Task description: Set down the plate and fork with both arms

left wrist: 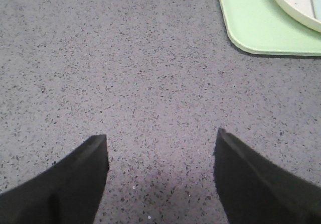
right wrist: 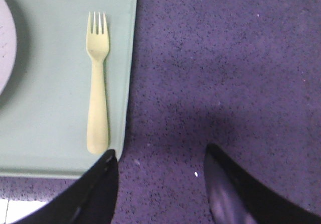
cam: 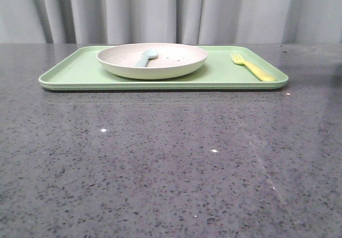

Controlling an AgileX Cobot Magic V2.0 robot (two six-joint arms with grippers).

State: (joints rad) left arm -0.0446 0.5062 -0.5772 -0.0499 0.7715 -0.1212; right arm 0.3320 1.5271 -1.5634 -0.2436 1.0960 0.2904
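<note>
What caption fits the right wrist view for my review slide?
Open right tool over the table, beside the yellow fork lying on the green tray near the plate.

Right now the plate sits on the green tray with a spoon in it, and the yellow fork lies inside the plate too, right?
Not quite. The fork is not in the plate; it lies directly on the green tray, off to the plate's right near the tray's edge, as the front view shows. The rest holds: the spoon rests in the plate, which sits on the tray.
</note>
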